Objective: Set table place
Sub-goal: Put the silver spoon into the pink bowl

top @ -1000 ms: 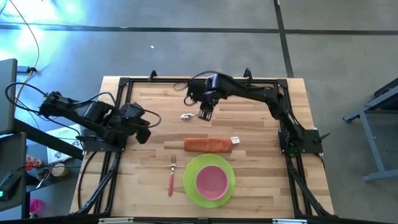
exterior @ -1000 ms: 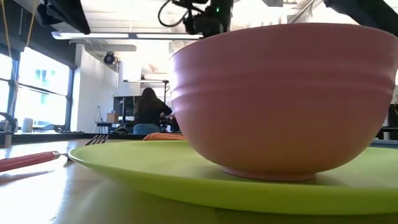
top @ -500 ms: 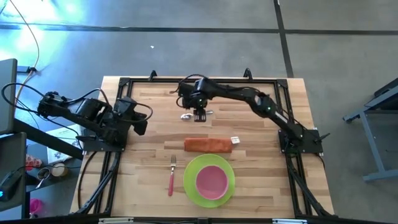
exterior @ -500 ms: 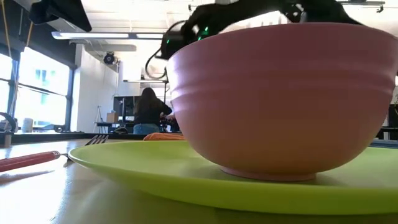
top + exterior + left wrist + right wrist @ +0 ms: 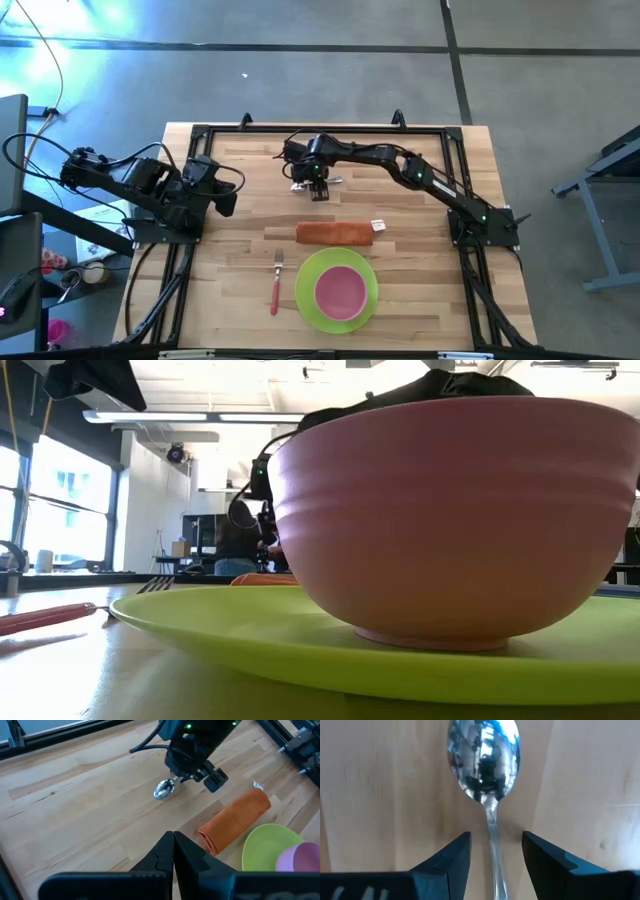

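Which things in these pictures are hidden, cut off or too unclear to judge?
- Spoon handle: cut off by the right wrist view's bottom edge, between the open right gripper fingers; whether they touch it is unclear.
- Spoon, high view: mostly covered by the right gripper.
- Fork, low view: handle cut by the edge.
- Bowl inside, low view: hidden by its own wall.

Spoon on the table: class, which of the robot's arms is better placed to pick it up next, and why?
The right. Its end effector is open, fingers either side of the spoon handle. The left end effector is shut, parked farther off near the table's left edge.
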You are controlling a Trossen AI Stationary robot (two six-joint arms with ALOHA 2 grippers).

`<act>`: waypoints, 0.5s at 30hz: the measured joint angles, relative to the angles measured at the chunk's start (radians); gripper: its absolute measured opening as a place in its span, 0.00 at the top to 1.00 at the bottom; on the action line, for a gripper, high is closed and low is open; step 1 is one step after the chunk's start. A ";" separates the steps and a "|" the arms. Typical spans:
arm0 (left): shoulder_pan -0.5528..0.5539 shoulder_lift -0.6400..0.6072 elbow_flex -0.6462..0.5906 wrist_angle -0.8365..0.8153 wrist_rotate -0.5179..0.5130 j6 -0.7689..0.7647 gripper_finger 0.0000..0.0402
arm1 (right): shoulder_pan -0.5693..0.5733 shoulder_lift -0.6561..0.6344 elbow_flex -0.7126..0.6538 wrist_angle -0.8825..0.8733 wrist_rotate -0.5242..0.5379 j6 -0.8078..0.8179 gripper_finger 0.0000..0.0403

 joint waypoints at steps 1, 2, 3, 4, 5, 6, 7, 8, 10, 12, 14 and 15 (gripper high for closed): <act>0.000 0.000 0.000 0.000 0.000 0.000 1.00 | -0.003 0.002 0.001 0.003 -0.012 0.001 0.58; 0.000 0.000 0.000 0.000 0.000 0.000 1.00 | -0.008 0.002 0.001 0.006 -0.017 0.000 0.58; 0.000 0.000 0.000 0.000 0.000 0.000 1.00 | -0.009 0.003 0.001 0.010 -0.024 -0.002 0.58; 0.000 0.000 0.000 -0.001 0.000 0.000 1.00 | -0.009 0.003 0.001 0.013 -0.031 -0.003 0.58; 0.000 0.000 0.000 -0.003 0.000 0.000 1.00 | -0.008 0.003 0.001 0.015 -0.037 -0.002 0.58; 0.000 0.000 0.000 -0.005 0.000 0.000 1.00 | -0.009 0.003 0.001 0.018 -0.041 0.002 0.59; 0.000 0.000 0.000 -0.007 0.001 0.000 1.00 | -0.010 0.003 0.000 0.021 -0.043 0.006 0.60; 0.000 0.000 0.000 -0.007 0.004 0.001 1.00 | -0.010 0.003 0.001 0.025 -0.044 0.009 0.62; 0.000 0.000 0.000 -0.008 0.008 0.001 1.00 | -0.008 0.004 0.001 0.039 -0.045 0.025 0.71; 0.000 0.000 0.000 -0.009 0.008 0.001 1.00 | -0.006 0.004 0.000 0.051 -0.051 0.040 0.85; 0.000 0.000 0.000 -0.009 0.009 0.001 1.00 | -0.005 0.005 0.000 0.055 -0.065 0.047 0.96; 0.000 0.000 0.000 -0.009 0.008 0.002 1.00 | -0.006 0.005 0.001 0.058 -0.072 0.063 0.97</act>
